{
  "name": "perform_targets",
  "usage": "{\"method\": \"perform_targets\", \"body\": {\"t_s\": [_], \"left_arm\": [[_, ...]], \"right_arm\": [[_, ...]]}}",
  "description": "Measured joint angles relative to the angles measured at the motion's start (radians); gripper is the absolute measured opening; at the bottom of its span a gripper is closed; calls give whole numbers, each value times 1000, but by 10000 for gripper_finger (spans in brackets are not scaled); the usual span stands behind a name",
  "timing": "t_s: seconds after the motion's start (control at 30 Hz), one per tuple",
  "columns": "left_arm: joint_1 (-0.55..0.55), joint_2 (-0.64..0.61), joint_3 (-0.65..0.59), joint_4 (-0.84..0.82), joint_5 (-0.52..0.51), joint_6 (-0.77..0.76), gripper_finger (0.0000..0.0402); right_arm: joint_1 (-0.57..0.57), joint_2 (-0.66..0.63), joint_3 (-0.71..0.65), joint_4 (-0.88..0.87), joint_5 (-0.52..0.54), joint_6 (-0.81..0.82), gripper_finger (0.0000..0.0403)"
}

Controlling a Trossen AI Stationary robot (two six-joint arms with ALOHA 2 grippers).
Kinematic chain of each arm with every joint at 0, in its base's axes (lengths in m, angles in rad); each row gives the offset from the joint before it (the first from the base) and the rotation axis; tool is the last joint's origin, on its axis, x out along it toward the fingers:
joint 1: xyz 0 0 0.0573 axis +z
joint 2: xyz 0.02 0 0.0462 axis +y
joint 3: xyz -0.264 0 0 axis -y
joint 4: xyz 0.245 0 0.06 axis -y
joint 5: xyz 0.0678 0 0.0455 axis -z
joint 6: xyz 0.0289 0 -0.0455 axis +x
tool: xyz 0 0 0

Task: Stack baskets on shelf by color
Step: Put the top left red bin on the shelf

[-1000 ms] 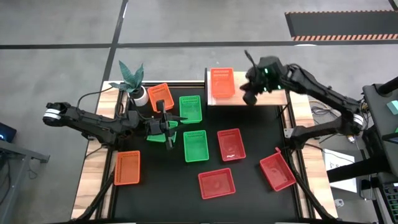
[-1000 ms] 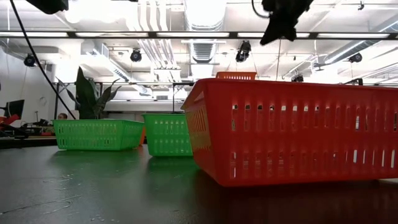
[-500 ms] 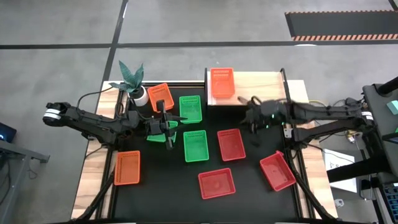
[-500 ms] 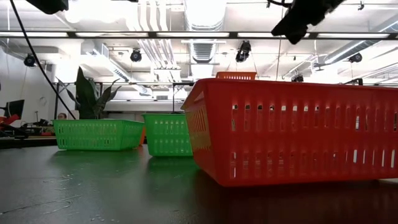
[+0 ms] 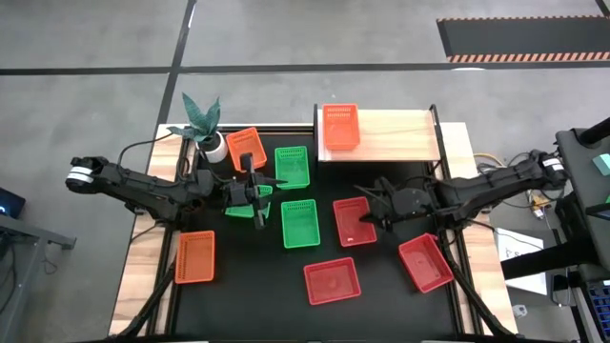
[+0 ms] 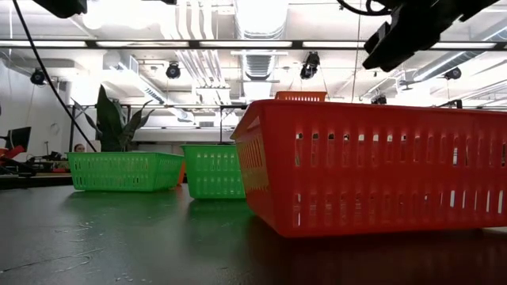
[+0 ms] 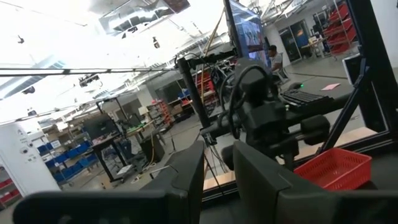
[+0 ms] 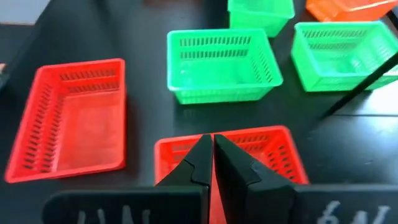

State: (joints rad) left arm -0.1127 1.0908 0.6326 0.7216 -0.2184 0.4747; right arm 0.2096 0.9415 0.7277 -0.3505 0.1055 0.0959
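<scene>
Fingers pressed together and empty, your right gripper [image 5: 368,215] hovers at the right edge of the red basket [image 5: 354,221] at frame centre, whose long axis runs top-to-bottom.

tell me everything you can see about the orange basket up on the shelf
The orange basket is a small, shallow, rectangular tray that looks like moulded plastic, with slotted mesh walls and a perforated floor. It sits upright and empty on the left end of the light wooden shelf, long side running front to back. No other basket is stacked in it, and neither gripper touches it.
</scene>
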Motion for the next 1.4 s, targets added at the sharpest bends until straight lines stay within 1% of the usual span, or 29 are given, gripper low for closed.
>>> {"method": "perform_targets", "body": {"t_s": [0.07,0.17,0.27,0.4,0.53,0.67,0.77,0.93,1.2,1.4], "left_arm": [[0,0,0,-7,0,0,70],[0,1,-1,-7,0,0,70],[0,1,-1,-7,0,0,70],[0,1,-1,-7,0,0,70],[0,1,-1,-6,0,0,70],[0,1,-1,-7,0,0,70],[0,1,-1,-19,0,0,70],[0,1,-1,-25,0,0,70],[0,0,-1,-26,0,0,70],[0,1,-1,-28,0,0,70]], "right_arm": [[10,8,0,-7,-3,58,10],[13,29,0,-13,-62,118,23],[13,62,0,-19,-92,140,52],[16,125,9,-30,-106,140,103],[26,213,67,-128,-106,149,148],[45,308,138,-227,-106,148,169],[57,376,189,-296,-106,142,170],[64,470,262,-377,-106,116,159],[63,571,285,-385,-106,86,142],[63,601,284,-380,-106,78,116]]}}
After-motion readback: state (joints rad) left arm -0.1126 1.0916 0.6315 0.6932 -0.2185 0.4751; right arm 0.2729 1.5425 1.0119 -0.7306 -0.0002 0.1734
